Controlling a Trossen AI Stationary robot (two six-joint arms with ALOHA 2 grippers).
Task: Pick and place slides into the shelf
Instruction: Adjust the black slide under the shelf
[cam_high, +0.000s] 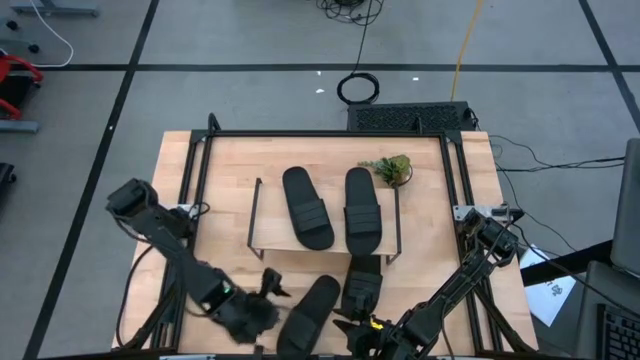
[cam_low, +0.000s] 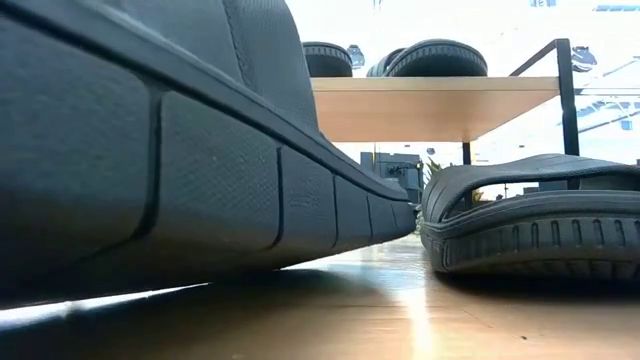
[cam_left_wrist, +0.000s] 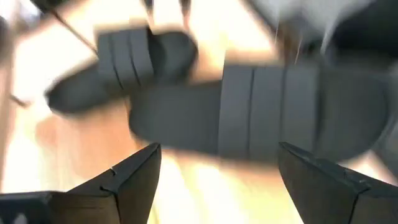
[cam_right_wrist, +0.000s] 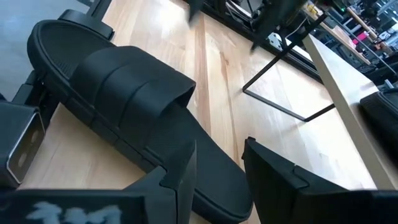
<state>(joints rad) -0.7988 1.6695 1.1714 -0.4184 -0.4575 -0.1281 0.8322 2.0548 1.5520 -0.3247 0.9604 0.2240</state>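
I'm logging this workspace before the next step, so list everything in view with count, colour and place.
slides on the shelf: two, black, side by side on the top board
slides on the table: two, black, in front of the shelf near the front edge
shelf: one, light wood top with black wire sides, mid-table
plant: one small, green, at the shelf's far right corner
table: one, light wood
cable coil: one, black, on the floor beyond the table
left end effector: one, dark, open, beside the left table slide
right end effector: one, dark, fingers in the air near the right table slide
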